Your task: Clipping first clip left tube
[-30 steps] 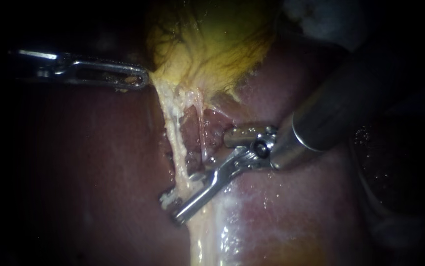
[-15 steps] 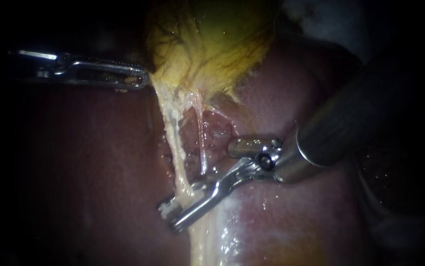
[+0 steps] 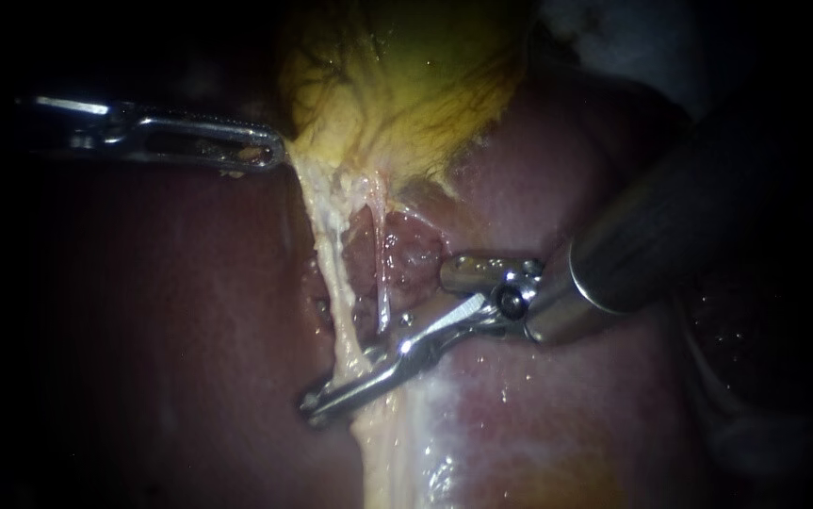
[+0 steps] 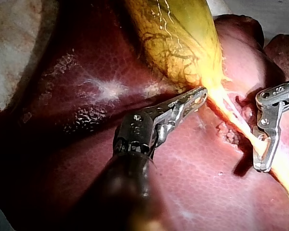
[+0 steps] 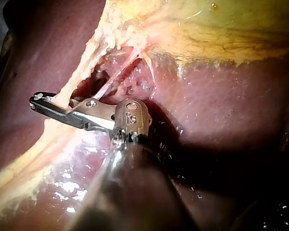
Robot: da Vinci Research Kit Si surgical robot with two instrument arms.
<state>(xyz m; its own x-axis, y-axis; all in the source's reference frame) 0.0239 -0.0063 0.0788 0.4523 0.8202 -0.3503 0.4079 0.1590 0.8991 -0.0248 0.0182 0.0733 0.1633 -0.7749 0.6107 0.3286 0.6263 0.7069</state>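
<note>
My right instrument has its jaws squeezed down to a sliver of a gap across the left tube, the thick pale strand that passes between them about halfway along their length. Both jaws press it from opposite sides. I cannot make out the clip itself between them.

My left instrument looks closed on the lower edge of the gallbladder, keeping the strand taut above my right jaws.

What worries me from here:
- The jaw tips reach past the tube and lie close to the liver. Pressing lower could pinch or score it.
- The thinner tube hangs just behind the heel of the jaws, near their hinge. Pushing further in could catch it too.
- The jaws cross the tube at a slant, so a clip may seat obliquely and close it only partly.
- If my left jaws slip or pull harder, the tension changes and the tube could slide out or tear at the bite.
</note>
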